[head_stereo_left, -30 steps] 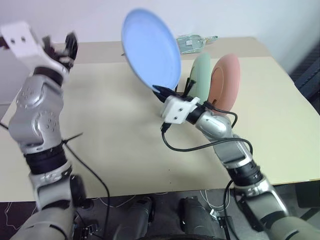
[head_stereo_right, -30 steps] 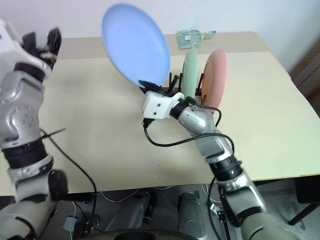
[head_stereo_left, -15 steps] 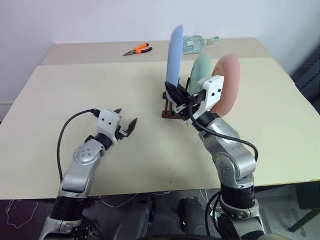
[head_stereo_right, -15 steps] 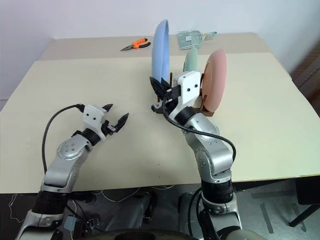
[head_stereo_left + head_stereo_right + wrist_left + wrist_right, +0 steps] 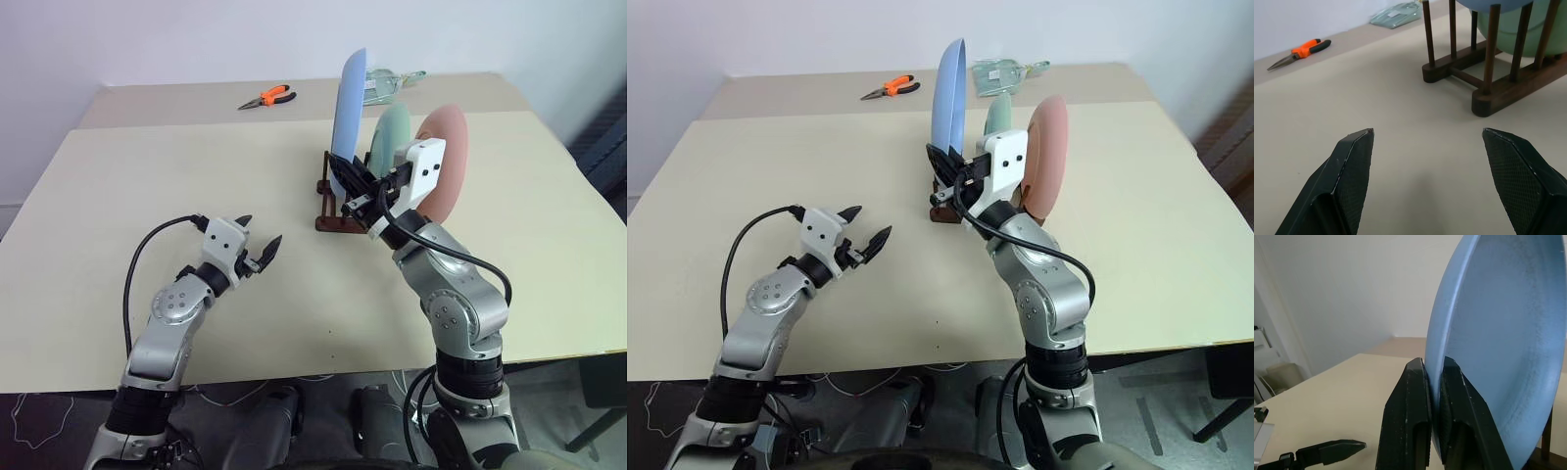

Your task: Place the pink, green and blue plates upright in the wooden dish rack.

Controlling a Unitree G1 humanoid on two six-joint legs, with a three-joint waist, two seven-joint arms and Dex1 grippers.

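The right tool (image 5: 1434, 401) is clamped on the rim of the blue plate (image 5: 348, 117), one black finger on each face, and holds the plate on edge and nearly upright over the near-left end of the wooden dish rack (image 5: 333, 211). The rack, dark brown with upright pegs on two base rails, stands on the beige table (image 5: 147, 186) a little toward one o'clock of its centre. In the left wrist view the blue plate's lower rim shows between the rack's pegs, though whether it rests on the rails cannot be told. The green plate (image 5: 390, 137) stands upright in the rack just at three o'clock of the blue one, and the pink plate (image 5: 449, 162) stands upright beyond it at the rack's right end. The left tool (image 5: 257, 248) hovers low over the table at about eight o'clock of the rack, well apart from it, its two fingers spread wide with nothing between them and pointing toward the rack. At eleven o'clock, on the far strip of the table, lie orange-handled pliers (image 5: 266, 97), and a clear greenish dustpan (image 5: 382, 83) lies at twelve o'clock behind the plates.
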